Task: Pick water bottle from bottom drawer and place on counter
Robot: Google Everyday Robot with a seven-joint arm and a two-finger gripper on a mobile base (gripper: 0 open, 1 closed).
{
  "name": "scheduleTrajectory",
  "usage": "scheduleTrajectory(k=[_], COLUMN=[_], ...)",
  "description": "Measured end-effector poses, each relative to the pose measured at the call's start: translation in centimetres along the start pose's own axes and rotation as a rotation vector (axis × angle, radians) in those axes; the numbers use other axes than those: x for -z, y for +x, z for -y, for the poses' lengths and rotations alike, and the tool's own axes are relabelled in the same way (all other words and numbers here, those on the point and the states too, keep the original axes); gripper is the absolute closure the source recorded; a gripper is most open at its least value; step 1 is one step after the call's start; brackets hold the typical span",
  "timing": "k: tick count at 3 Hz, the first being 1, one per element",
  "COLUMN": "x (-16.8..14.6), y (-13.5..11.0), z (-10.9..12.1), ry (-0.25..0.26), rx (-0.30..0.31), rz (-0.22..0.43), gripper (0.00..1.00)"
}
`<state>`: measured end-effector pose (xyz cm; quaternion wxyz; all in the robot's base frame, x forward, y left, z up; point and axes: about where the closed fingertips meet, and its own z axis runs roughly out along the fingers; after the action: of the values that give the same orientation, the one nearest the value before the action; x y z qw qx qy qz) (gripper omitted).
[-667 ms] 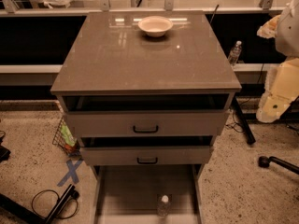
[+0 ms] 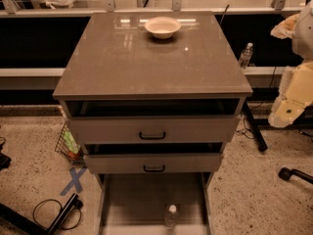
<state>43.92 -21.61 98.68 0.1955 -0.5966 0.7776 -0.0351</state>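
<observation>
One water bottle (image 2: 171, 216) stands upright in the pulled-out bottom drawer (image 2: 127, 204), near its front edge. The counter (image 2: 146, 58) has a bowl (image 2: 163, 27) toward the back. The gripper (image 2: 285, 115) hangs off to the right beside the cabinet, well apart from the bottle. The gripper is open.

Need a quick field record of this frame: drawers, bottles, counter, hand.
bottom drawer: pulled open, lowest of three
water bottle: upright on the drawer floor, near the front
counter: tops the cabinet, carries the bowl
bowl: near the counter's back edge
upper drawers: both partly open
second bottle: stands behind the cabinet, to its right
hand: at the right edge of view, beside the cabinet, well apart from the water bottle
status: water bottle not yet picked
</observation>
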Motion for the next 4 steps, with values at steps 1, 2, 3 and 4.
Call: scheduleTrajectory(k=[1,2,3,4], x=[-3.0,-11.0,-16.0,-19.9], y=[0.9,4.7,6.9,9.7], z=[-1.4,-6.2,-8.6,-10.8], ry=[-0.025,-0.064,-0.026,0.048], rx=[0.001,-0.062,-0.158,-0.215], rz=[0.107,0.303,0.470,0.688], gripper=[0.00,0.00,0.00,0.00])
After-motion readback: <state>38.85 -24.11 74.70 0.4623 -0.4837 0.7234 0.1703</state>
